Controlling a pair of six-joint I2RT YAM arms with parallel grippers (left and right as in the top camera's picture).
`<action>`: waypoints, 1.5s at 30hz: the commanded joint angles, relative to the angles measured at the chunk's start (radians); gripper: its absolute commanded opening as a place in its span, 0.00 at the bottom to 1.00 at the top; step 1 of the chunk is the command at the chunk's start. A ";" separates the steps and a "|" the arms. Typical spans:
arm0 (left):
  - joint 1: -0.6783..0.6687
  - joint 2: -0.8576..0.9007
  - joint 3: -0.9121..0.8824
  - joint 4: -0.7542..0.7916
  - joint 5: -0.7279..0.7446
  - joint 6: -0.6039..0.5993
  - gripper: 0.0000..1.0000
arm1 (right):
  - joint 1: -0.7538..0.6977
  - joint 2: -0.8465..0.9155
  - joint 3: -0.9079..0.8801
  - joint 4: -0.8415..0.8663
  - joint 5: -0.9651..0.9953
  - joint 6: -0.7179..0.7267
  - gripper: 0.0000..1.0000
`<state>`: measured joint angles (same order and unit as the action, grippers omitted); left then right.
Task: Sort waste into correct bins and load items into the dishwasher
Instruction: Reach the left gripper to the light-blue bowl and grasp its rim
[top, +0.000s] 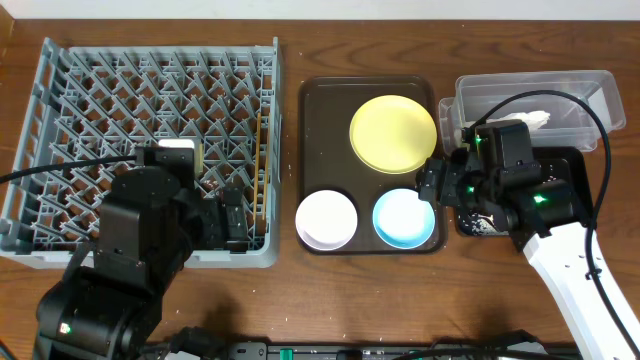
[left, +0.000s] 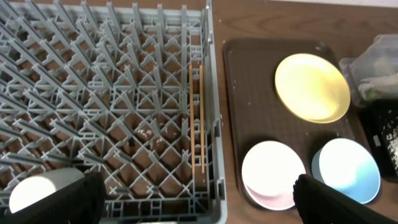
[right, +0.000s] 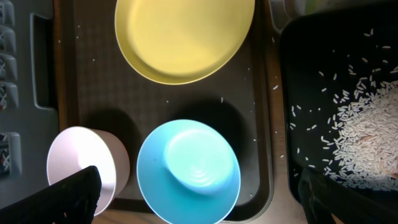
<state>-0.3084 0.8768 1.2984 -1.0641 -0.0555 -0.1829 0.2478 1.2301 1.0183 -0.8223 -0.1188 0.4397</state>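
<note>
The grey-blue dish rack (top: 60, 120) holds two chopsticks (top: 262, 170) along its right side and a white cup (left: 37, 190). The yellow plate (top: 393, 133), white bowl (top: 327, 219) and light blue bowl (top: 405, 218) sit on a brown tray (top: 318, 110). The clear tub (top: 590, 95) holds crumpled white paper (top: 525, 120). The black tray (right: 311, 56) holds rice (right: 367, 137). My left gripper (left: 199, 205) is open and empty over the rack's front right corner. My right gripper (right: 205, 199) is open, in the air near the blue bowl (right: 188, 171).
Loose rice grains are scattered on the brown tray (right: 93, 74). The right arm hides most of the black tray in the overhead view. Something greenish (left: 373, 93) shows inside the clear tub. Bare wooden table (top: 400, 300) lies in front of the trays.
</note>
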 joint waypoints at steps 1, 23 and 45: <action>0.004 0.006 0.014 -0.013 -0.011 0.005 0.98 | 0.016 0.001 -0.002 -0.001 0.010 -0.010 0.99; 0.004 0.015 0.014 0.103 0.263 -0.074 0.99 | 0.016 0.001 -0.002 0.013 0.006 0.015 0.99; -0.327 0.608 0.014 0.296 0.203 -0.037 0.84 | -0.420 -0.124 -0.001 -0.159 0.069 0.053 0.99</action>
<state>-0.5678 1.4044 1.3018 -0.8112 0.2260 -0.2554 -0.1596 1.1061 1.0180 -0.9611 -0.0544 0.4828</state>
